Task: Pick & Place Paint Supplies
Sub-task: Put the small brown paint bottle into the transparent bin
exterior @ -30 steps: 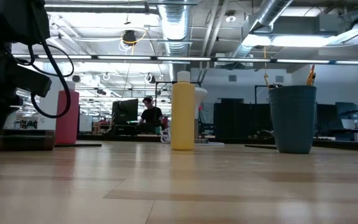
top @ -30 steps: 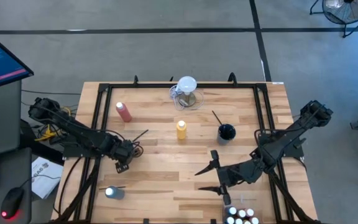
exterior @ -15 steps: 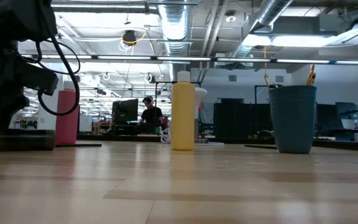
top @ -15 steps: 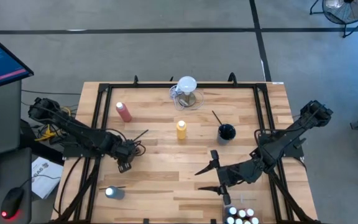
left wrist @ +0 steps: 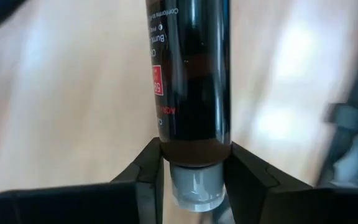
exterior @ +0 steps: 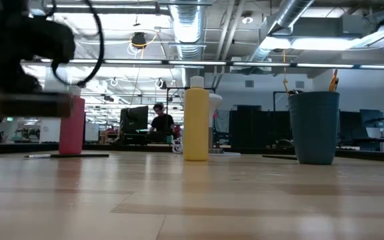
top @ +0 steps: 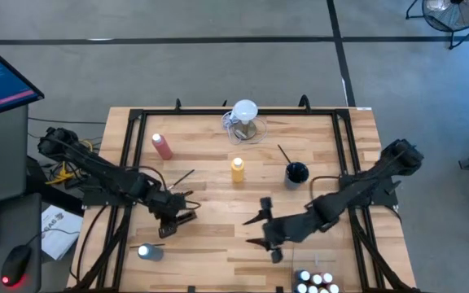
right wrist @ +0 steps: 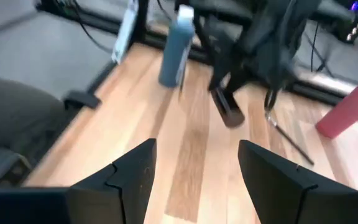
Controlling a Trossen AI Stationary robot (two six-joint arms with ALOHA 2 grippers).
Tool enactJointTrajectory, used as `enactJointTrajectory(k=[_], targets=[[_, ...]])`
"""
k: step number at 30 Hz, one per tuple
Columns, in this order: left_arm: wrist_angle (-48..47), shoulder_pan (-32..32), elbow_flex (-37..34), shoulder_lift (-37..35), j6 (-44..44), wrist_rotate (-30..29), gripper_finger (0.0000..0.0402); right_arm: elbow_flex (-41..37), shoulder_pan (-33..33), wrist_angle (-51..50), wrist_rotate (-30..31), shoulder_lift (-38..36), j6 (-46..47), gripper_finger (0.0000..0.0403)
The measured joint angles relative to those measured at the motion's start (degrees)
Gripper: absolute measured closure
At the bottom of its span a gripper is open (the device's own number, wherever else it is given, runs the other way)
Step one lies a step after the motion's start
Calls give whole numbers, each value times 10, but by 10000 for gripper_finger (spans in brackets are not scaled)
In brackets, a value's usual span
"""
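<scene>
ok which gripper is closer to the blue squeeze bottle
Left. The left gripper, shut on a dark tube, is just above and right of the blue bottle in the high view. The right gripper hangs open past mid-table, much farther off.

White lamp [top: 243, 122] at table [top: 218, 244] far edge; dark cup [top: 296, 173].

A dark-brown paint bottle [left wrist: 193, 74] with red-and-white label print and grey cap, a pink-red squeeze bottle [top: 162, 146], a yellow squeeze bottle [top: 238, 170], a blue squeeze bottle [top: 148, 252], pale striped wood table [top: 218, 236]
</scene>
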Motion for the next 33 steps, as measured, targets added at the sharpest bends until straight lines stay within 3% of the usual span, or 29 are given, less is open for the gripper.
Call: enactJointTrajectory(k=[7,15,33], targets=[[113,-18,28,0,43,8,307,92,-68,-35,-46,73,64,187],[153,-40,40,0,69,8,307,146,-106,-39,-200,145,115,195],[187,-41,40,0,89,-13,307,222,-132,8,-221,223,124,173]])
